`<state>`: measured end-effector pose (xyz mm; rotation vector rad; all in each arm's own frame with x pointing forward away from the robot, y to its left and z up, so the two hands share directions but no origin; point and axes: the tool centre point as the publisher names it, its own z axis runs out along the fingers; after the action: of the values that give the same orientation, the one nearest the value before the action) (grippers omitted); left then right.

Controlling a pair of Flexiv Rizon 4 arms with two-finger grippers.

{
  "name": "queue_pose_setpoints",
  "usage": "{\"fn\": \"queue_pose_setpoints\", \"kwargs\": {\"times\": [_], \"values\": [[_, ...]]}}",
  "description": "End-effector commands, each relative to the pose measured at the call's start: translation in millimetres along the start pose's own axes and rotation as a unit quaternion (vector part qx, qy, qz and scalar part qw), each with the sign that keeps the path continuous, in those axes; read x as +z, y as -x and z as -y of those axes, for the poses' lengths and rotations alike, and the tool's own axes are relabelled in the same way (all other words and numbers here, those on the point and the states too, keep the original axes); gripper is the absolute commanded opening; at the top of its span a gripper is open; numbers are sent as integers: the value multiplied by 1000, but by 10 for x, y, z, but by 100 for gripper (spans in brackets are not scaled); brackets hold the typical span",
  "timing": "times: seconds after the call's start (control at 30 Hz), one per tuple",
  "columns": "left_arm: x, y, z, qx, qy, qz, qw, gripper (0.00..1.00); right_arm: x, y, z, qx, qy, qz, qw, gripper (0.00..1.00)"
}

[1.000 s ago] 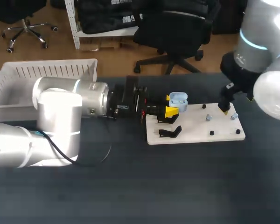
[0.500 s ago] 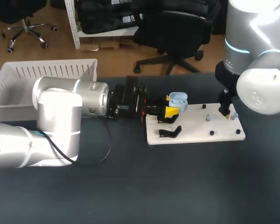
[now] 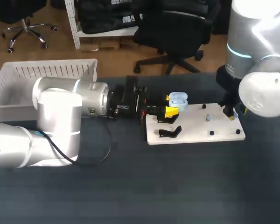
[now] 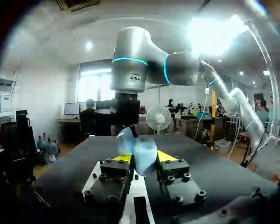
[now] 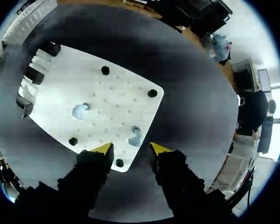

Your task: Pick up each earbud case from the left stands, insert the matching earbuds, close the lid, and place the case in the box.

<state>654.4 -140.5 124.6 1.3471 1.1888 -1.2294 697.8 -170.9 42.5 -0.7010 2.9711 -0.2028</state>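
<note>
The left gripper point(image 4: 144, 157) clamps the open case point(image 3: 178, 99) between both fingers. The right gripper point(image 5: 130, 147) hangs over the board point(image 5: 116, 88), fingers apart. One earbud point(image 5: 135, 136) lies just ahead between the tips, untouched.

earbud case point(image 3: 178, 98): glossy pale plastic | board point(image 3: 194, 127): matt white | table point(image 3: 154, 186): matt dark | box point(image 3: 46, 70): white plastic

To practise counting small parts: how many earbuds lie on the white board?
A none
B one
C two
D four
C: a near earbud and a far earbud lie on the board, ahead of the right gripper.
</note>
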Motion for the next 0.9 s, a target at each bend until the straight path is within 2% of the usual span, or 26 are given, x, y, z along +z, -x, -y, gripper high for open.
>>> {"fn": "queue_pose_setpoints", "kwargs": {"times": [0.03,0.73,0.9], "values": [[6,-13,9,2,3,2,1000,0,46,12,15,3,-2,4,1000,45],[6,-13,9,2,3,2,1000,0,211,43,88,15,-7,14,1000,31],[6,-13,9,2,3,2,1000,0,222,46,98,17,-7,16,1000,24]]}}
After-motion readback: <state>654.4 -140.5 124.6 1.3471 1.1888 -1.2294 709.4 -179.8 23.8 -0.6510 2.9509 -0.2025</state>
